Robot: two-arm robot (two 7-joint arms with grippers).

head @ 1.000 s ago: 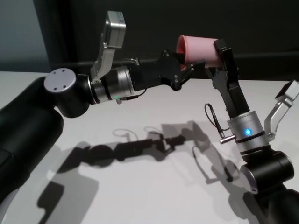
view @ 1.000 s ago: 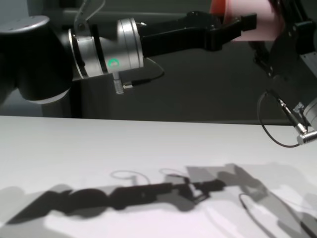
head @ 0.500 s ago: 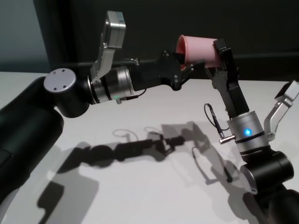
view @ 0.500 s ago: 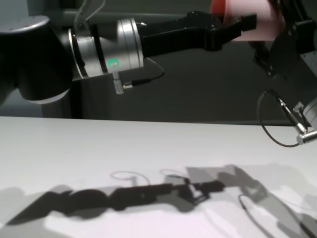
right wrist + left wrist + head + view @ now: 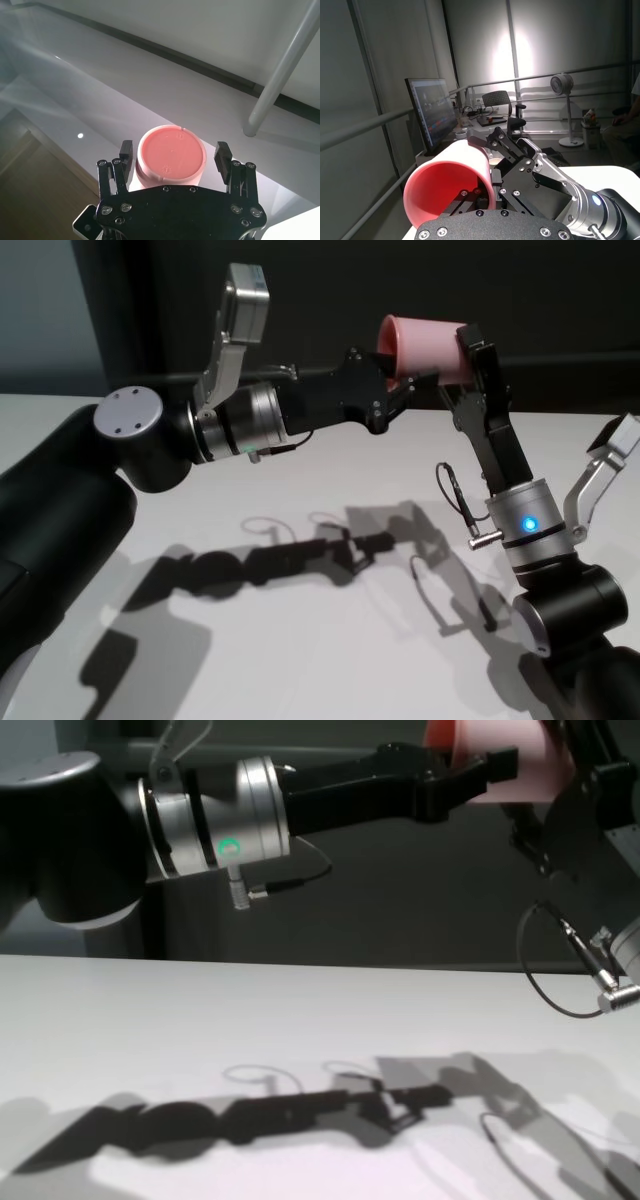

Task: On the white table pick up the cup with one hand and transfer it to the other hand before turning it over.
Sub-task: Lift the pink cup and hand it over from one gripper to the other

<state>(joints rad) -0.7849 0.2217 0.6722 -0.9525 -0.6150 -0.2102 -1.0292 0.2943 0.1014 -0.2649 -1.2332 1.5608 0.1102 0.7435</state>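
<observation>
Head view first, and we have to report stillness: against the pictures from a second ago and half a second ago nothing has shifted. The cup (image 5: 425, 345) hangs in the same spot, lying on its side high above the white table (image 5: 300, 640), with both arms frozen at it. We read that as the handover itself, mid-exchange, with the turning over not yet begun.

The left gripper (image 5: 392, 375) reaches in from the left and pinches the cup's wall at the open rim, one prong in the mouth and one under it, as far as we can make out. In the left wrist view the mouth of the cup (image 5: 445, 185) sits right at that gripper's (image 5: 480, 192) knuckles.

The right gripper (image 5: 465, 360) comes up from below at the base end. In the right wrist view its fingers (image 5: 126, 150) stand spread to either side of the cup's flat bottom (image 5: 171, 155), just beside it with a sliver of gap on each side. So we judge the left is carrying the cup alone.

Now the room. The two grippers crowd each other at the cup, so the left has to back straight off along its own line. A sideways sweep could knock the cup. Under the cup there is open air down to the tabletop, which carries only the arms' shadows there. The table's far edge runs behind the arms, against a dark backdrop. One thing to watch: the cable loop (image 5: 450, 495) beside the right wrist.
</observation>
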